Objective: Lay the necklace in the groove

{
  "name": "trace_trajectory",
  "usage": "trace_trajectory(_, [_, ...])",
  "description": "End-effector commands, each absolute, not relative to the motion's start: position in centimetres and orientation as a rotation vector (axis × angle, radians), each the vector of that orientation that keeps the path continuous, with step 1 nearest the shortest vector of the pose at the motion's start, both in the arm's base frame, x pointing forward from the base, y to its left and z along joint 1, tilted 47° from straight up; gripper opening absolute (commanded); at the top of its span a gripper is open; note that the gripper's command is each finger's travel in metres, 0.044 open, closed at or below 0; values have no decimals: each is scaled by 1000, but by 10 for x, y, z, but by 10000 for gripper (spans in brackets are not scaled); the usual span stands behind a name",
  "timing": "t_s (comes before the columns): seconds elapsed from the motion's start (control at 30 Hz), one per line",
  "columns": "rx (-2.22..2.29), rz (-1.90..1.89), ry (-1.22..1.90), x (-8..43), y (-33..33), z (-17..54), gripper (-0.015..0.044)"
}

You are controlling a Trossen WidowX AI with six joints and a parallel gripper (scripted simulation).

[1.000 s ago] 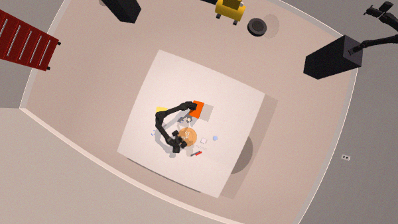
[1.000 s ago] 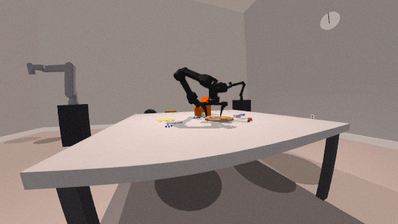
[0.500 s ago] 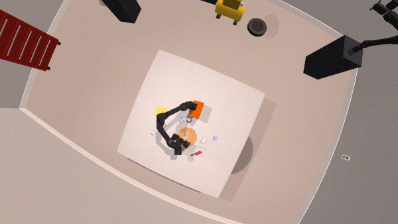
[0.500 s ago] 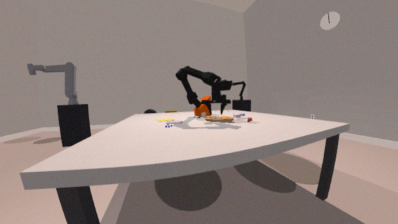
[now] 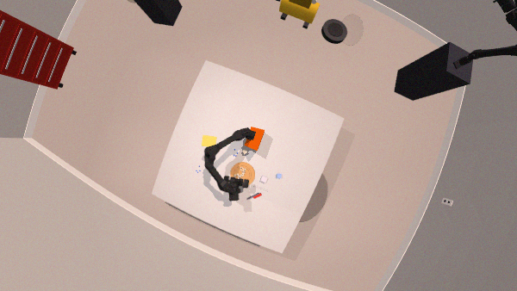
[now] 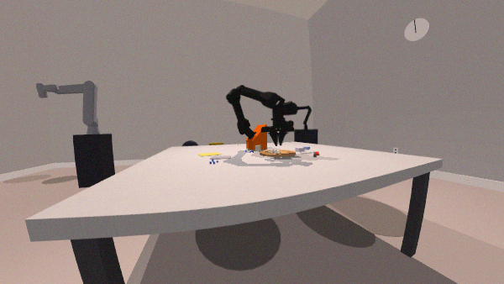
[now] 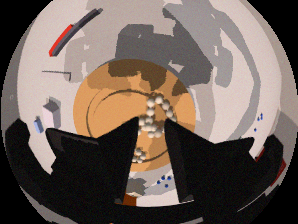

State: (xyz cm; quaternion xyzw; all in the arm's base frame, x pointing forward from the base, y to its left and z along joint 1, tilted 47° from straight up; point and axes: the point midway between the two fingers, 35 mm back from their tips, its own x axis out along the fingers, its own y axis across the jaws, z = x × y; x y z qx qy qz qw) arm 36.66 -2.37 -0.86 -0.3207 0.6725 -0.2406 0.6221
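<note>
The round wooden bead board (image 5: 251, 169) (image 6: 290, 155) (image 7: 102, 107) lies on the table, with a thin dark circular groove. The pearl bead necklace (image 5: 242, 172) (image 7: 151, 103) lies bunched on the board, with a loop toward the right side of the groove in the wrist view. A small cluster of its beads shows near the groove's lower edge; the stretch behind the fingers is hidden. My gripper (image 6: 278, 144) (image 7: 152, 121) points down above the board. Its fingers are partly open, with a narrow gap and nothing held; beads show beyond and below the fingertips.
An orange block (image 5: 258, 139) (image 6: 262, 139) stands at the arm's base. A red and dark tool (image 5: 257, 195) (image 7: 62, 40), a pale box (image 5: 264, 179) (image 7: 51, 115) and a blue cube (image 5: 279, 176) (image 7: 38, 125) lie beside the board. A yellow pad (image 5: 209, 140) and small blue pieces lie across from them.
</note>
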Motion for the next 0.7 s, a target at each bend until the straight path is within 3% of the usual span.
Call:
trace_trajectory(0.0, [-741, -551, 1557, 364, -33, -16, 120])
trace_trajectory(0.67, [-740, -552, 1554, 365, -45, -28, 120])
